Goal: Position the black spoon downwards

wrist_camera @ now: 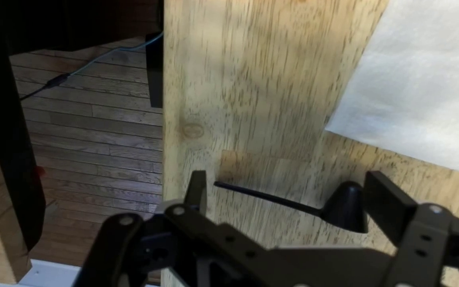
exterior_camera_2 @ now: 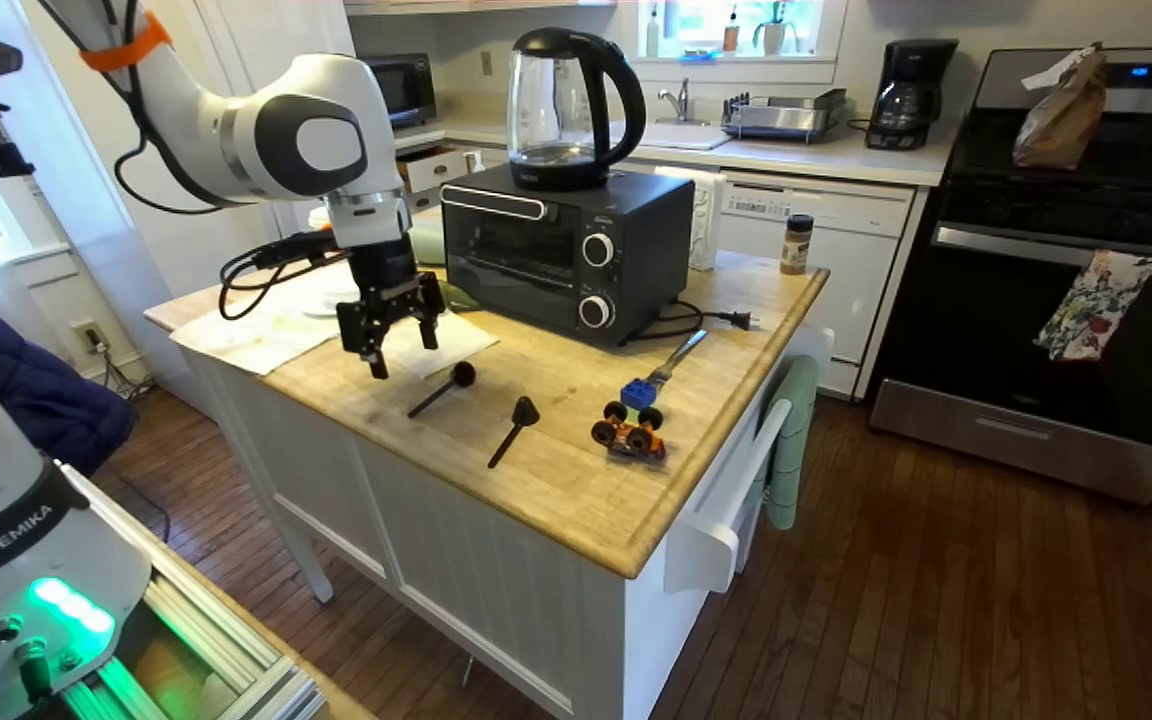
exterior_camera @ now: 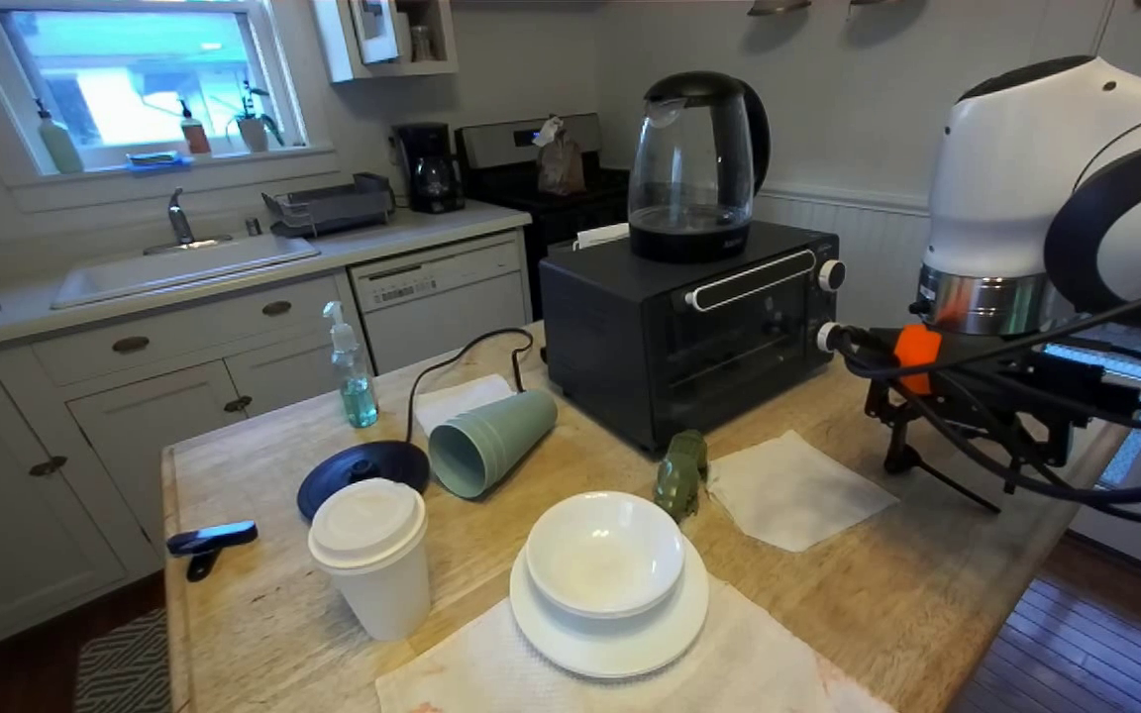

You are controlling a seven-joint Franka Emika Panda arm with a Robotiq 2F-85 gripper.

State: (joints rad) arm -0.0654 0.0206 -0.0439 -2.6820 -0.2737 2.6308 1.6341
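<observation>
Spread wide over the black spoon (wrist_camera: 342,209), the pincer (wrist_camera: 287,193) holds nothing; gripping and turning it downwards seemingly remain.

a bright window (exterior_camera: 147,81) sits above white cabinets (exterior_camera: 156,426) and a wooden floor (exterior_camera_2: 986,580).

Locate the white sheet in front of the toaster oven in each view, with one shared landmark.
In an exterior view: white sheet, lower half, right of the bowl.
In an exterior view: white sheet, left of centre, partly behind the gripper.
Wrist view: white sheet, upper right, cut off.
Shared landmark: gripper, in all three.
</observation>
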